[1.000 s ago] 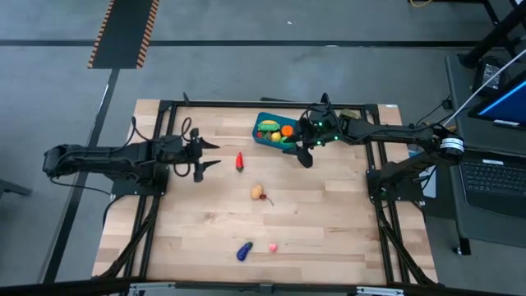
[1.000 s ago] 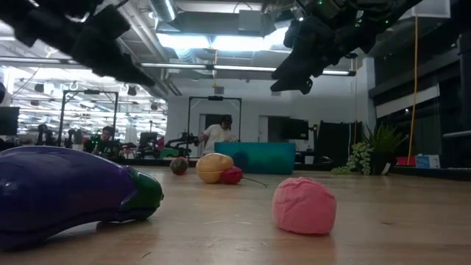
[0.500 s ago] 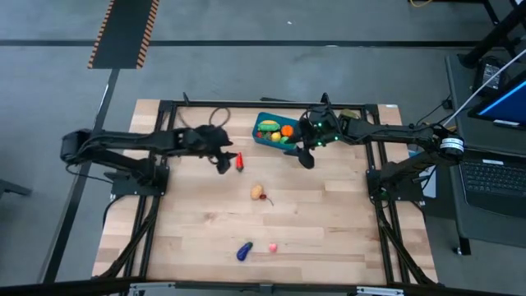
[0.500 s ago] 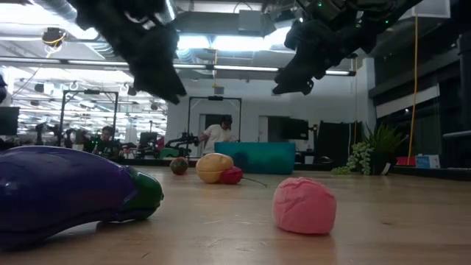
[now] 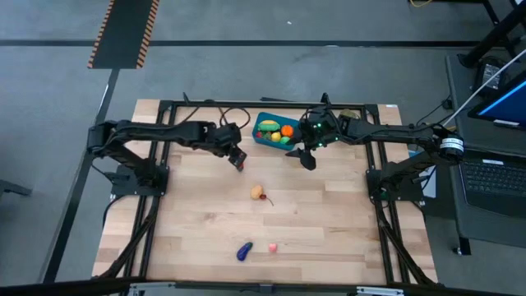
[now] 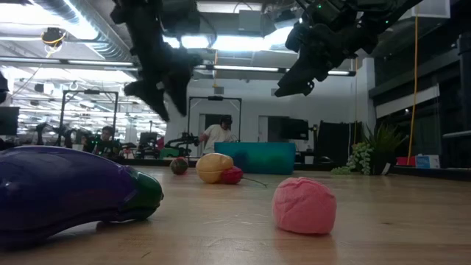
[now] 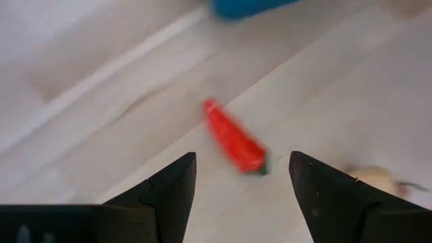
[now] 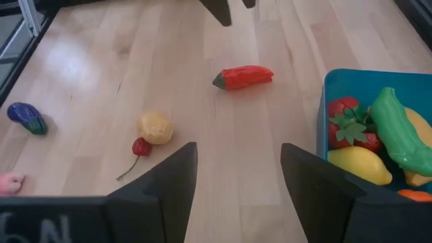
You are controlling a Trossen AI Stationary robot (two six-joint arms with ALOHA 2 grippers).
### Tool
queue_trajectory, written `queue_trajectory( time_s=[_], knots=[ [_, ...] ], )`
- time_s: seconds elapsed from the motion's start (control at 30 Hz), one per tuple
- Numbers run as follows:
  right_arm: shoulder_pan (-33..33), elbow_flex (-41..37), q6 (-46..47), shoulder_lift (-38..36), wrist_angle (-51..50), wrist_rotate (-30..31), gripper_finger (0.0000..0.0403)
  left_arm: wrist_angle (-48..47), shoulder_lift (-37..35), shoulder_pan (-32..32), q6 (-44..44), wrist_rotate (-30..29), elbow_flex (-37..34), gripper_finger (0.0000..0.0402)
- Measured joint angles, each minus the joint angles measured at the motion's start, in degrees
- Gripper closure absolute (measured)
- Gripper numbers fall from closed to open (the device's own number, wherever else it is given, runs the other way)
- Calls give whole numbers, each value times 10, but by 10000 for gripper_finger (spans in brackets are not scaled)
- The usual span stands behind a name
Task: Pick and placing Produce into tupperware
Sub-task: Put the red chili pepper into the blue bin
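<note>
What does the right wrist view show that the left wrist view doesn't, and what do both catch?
Only the right wrist view shows inside the tub: strawberry, green pod, lemon. It also shows the cherry, eggplant and pink piece on the table.

Both wrist views show the left gripper's fingertips, open, above the red pepper.

Both show the red pepper, the tan piece and the tub.
</note>
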Motion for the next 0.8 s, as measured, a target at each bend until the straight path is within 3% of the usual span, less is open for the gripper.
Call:
queue_trajectory(
  time_s=[0.13, 0.43, 0.8],
  knots=[
    [0, 0, -7, 0, -2, 0, 187, -32, 33, 13, -29, 6, 2, 172],
    [0, 0, -8, 0, -23, 0, 187, 24, 82, 26, -63, 38, 2, 172],
    [0, 0, -31, 0, -42, -1, 187, 61, 92, 26, -126, 61, 3, 172]
  ],
)
